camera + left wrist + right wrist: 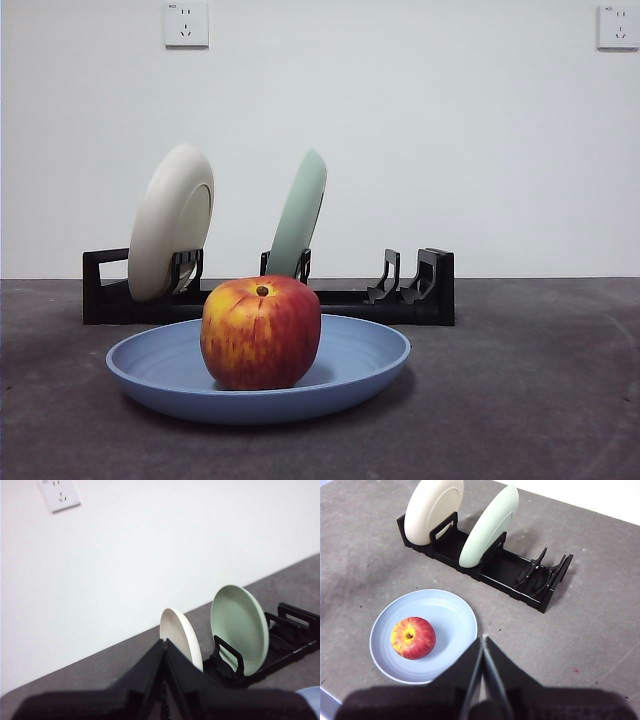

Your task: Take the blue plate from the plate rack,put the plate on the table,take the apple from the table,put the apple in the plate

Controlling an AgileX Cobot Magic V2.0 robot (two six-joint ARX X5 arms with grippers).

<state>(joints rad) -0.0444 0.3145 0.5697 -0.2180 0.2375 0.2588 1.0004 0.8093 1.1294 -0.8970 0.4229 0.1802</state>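
The apple point(260, 332) sits upright in the blue plate point(370, 365), stem dimple up, off-centre toward one side of the dish rather than dead middle, w/ nothing touching it. The plate lies flat on the table point(540, 400), just in front of the plate rack point(440, 290), so I'd call both placements done and the task basically finished. The rack holds only the cream-white plate point(170, 222) and the pale green plate point(298, 215), each leaning on edge in its slotted holder; the slots at the far end from the cream one stand vacant, prob where the blue one came from. My right gripper point(483, 642) hangs above the table beside the plate's rim, jaws pressed together to a point, holding nothing; it's clear of the apple, which makes sense if the fruit is to rest on its own. My left gripper point(165, 645) is also pinched closed and empty, up high near the cream-white end of the rack, aimed at the wall, and still moving. Neither arm shows in the front view.
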